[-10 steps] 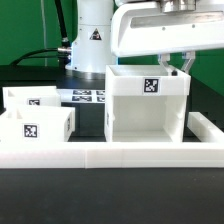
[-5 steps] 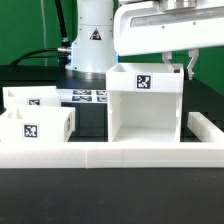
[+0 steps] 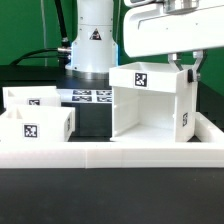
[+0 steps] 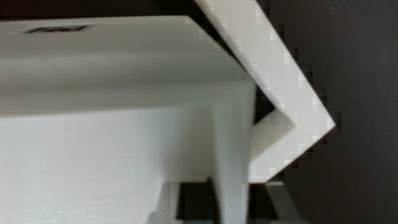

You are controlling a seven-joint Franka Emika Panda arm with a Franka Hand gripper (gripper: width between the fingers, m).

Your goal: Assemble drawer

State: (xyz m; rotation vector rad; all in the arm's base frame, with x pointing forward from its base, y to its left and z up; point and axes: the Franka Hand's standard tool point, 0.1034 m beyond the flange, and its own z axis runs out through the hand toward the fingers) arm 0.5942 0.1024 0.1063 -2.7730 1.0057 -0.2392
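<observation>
The large hollow white housing stands right of the middle, turned at an angle, with one tag on its top rim and one on its side wall. My gripper is shut on the top edge of its wall on the exterior view's right. In the wrist view the housing's thin wall runs down between my dark fingers, with my gripper closed on it. Two smaller tagged trays stand on the exterior view's left, one in front and one behind.
The long low white border wall runs along the front and up the exterior view's right side. The marker board lies flat behind the trays. The robot's base stands at the back.
The housing has turned and shifted toward the exterior view's right with my gripper on it. Its tagged side wall now shows. The trays have not moved.
</observation>
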